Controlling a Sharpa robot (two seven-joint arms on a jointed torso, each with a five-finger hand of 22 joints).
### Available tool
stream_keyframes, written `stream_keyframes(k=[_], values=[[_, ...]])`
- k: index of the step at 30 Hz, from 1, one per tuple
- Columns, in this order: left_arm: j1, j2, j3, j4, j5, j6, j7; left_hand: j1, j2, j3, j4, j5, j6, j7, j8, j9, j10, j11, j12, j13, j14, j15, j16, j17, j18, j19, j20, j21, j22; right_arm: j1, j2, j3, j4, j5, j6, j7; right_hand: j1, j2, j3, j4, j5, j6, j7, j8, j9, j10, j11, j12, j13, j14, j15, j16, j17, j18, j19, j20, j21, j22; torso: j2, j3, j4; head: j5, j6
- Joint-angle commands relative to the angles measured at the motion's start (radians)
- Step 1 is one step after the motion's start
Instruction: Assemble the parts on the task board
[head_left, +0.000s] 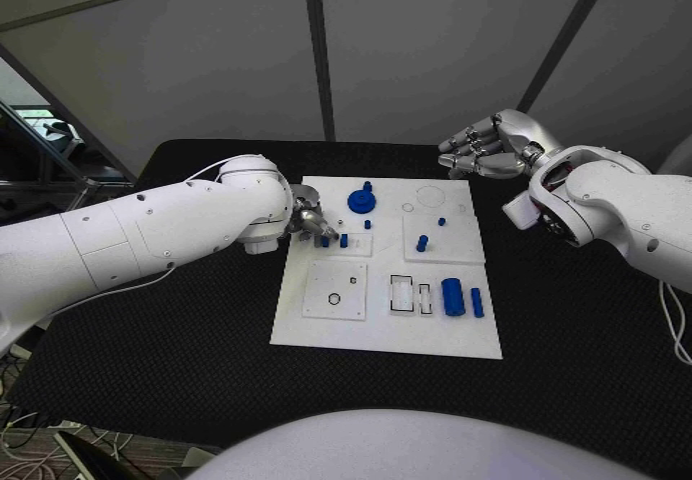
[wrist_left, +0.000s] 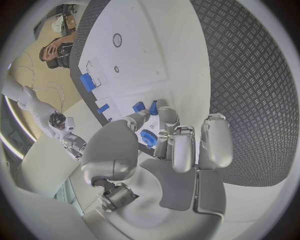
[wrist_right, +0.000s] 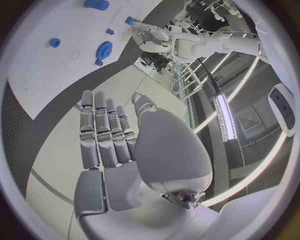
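The white task board (head_left: 387, 335) lies mid-table, and most work looks undone: a blue cylinder (head_left: 453, 297) lies loose right of its near slots. A blue gear (head_left: 361, 201) and pegs (head_left: 421, 242) stand farther back. The left hand (head_left: 309, 222) is opening at a small blue block near the board's left edge, while the right hand (head_left: 488, 143) hangs empty, fingers apart, beyond the far right corner.

From my station: black textured table (head_left: 173, 340) stood before grey panel wall (head_left: 202, 70) with dark seams. Cables (head_left: 36, 440) trailed on floor by table's near left corner. Long strip lights (wrist_right: 224, 112) glowed overhead. Metal racks (wrist_right: 181, 75) stood further off.
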Motion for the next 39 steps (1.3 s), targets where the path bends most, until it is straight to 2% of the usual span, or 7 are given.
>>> stream_keyframes(k=[1,10,17,24,27,32,39], values=[[-0.002,-0.008,-0.001,0.004,0.003,-0.024,-0.009,-0.008,-0.008,-0.063,0.017,0.001,0.001,0.003,-0.004,-0.001,-0.007,0.003,-0.005,-0.010,0.090,-0.004,0.005,0.218,-0.011,0.001,0.001,-0.004,0.038,0.001,-0.001,0.001,0.001,-0.002,0.006,0.004,-0.005,0.005,0.002,-0.004,0.004,0.006,0.004,-0.001,0.000,-0.006,0.000,0.001,-0.001,-0.005,0.001,-0.003,-0.001,0.005,0.000,0.006,-0.005,0.000,0.000,-0.0010,0.0006,0.000,0.003],[-0.002,-0.029,0.009,0.017,0.004,-0.095,0.015,0.039,0.014,-0.219,0.065,0.008,-0.017,0.007,-0.001,0.000,-0.031,0.005,-0.016,-0.031,0.089,-0.001,0.004,0.217,-0.007,-0.008,0.003,-0.023,0.028,0.001,-0.002,0.001,0.002,-0.002,0.007,0.004,-0.007,0.005,0.001,-0.004,0.004,0.005,0.005,-0.002,0.000,-0.007,0.000,0.001,-0.001,-0.006,0.002,-0.003,-0.002,0.005,0.000,0.006,-0.007,-0.001,0.001,-0.0005,0.0006,-0.001,0.006],[-0.002,-0.037,0.017,0.017,0.049,-0.202,0.045,0.087,0.012,-0.345,0.144,-0.014,-0.094,0.037,-0.019,-0.013,-0.137,0.036,-0.098,-0.147,0.071,0.022,-0.034,0.176,0.014,-0.068,0.023,-0.115,-0.048,0.001,-0.003,0.001,0.001,-0.002,0.006,0.003,-0.011,0.005,0.000,-0.002,0.004,0.005,0.006,-0.002,0.000,-0.009,0.001,0.000,-0.002,-0.008,0.003,-0.003,-0.003,0.005,0.000,0.007,-0.009,-0.001,0.000,-0.0001,-0.0008,-0.003,0.006],[-0.002,-0.042,0.019,0.012,0.116,-0.311,0.136,0.142,0.045,-0.418,0.159,0.007,-0.174,0.078,-0.052,-0.050,-0.233,0.071,-0.127,-0.174,-0.020,0.056,-0.222,-0.016,0.048,-0.178,0.048,-0.281,-0.181,0.001,-0.003,0.001,0.001,-0.002,0.006,0.004,-0.012,0.005,0.000,-0.001,0.004,0.005,0.006,-0.002,0.000,-0.009,0.001,0.001,-0.002,-0.008,0.003,-0.003,-0.003,0.005,0.000,0.007,-0.009,-0.001,0.000,-0.0005,0.0001,-0.009,0.013],[-0.002,-0.035,0.019,0.002,0.163,-0.376,0.257,0.229,0.053,-0.436,0.143,0.011,-0.268,0.124,-0.099,-0.094,-0.382,0.123,-0.205,-0.220,-0.325,0.103,-0.671,-0.417,0.090,-0.422,0.084,-0.611,-0.428,0.001,-0.003,0.001,0.000,-0.002,0.005,0.003,-0.012,0.005,0.000,-0.001,0.004,0.005,0.006,-0.002,0.000,-0.009,0.001,0.001,-0.002,-0.008,0.003,-0.003,-0.003,0.005,0.000,0.007,-0.009,-0.001,0.000,0.0003,0.0003,-0.015,0.022],[-0.003,0.001,0.016,-0.023,0.092,-0.520,0.482,0.495,0.032,-0.386,0.027,0.010,-0.263,0.157,-0.149,-0.183,-0.455,0.153,-0.299,-0.322,-0.425,0.136,-0.793,-0.529,0.099,-0.476,0.123,-0.750,-0.520,0.001,-0.002,0.001,0.000,-0.002,0.003,0.004,-0.013,0.006,-0.001,-0.001,0.004,0.004,0.006,-0.002,0.000,-0.009,0.002,0.001,-0.002,-0.008,0.003,-0.003,-0.003,0.005,0.000,0.007,-0.010,-0.001,0.001,-0.0002,-0.0023,-0.024,0.035],[-0.006,0.047,0.002,-0.047,-0.111,-0.539,0.606,0.605,-0.011,-0.333,-0.026,0.007,-0.194,0.142,-0.253,-0.326,-0.434,0.150,-0.432,-0.484,-0.417,0.134,-0.817,-0.619,0.107,-0.441,0.127,-0.807,-0.570,0.001,-0.001,0.001,-0.001,-0.002,0.003,0.004,-0.013,0.006,0.000,-0.001,0.004,0.004,0.006,-0.002,0.000,-0.009,0.002,0.001,-0.002,-0.008,0.003,-0.003,-0.003,0.005,0.000,0.007,-0.010,-0.001,0.000,0.0007,-0.0030,-0.030,0.043]])
